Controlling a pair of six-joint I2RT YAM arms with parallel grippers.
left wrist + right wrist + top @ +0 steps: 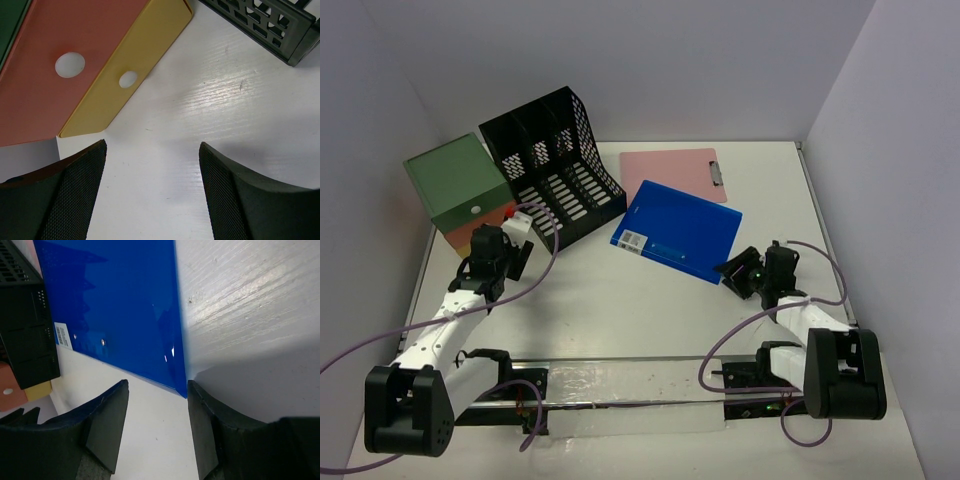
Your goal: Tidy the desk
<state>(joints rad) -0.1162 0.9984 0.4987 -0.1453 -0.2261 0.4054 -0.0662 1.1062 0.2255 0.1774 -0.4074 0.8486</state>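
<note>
Left hand (515, 245) low over the left side of the bench (620, 310), fingers apart and empty, just in front of the green drawer box (455, 185) and the black file rack (552, 165). Right hand (735, 275) low on the right side, at the near right corner of the blue folder (678, 230). Pink clipboard (672, 172) flat behind the folder. White bench across the whole floor of the view, between pale walls, under everything.

From the left wrist: left hand (152, 150) wide apart over bare bench (200, 125); red drawer (50, 65) and yellow drawer (125, 75) ahead, rack corner (270, 25) at upper right.

From the right wrist: right hand (157, 390) apart, clamped on nothing; folder (115, 305) corner just at the gap between the fingertips, flat on the bench (250, 315); contact impossible to tell. Rack (25, 330) at far left.
</note>
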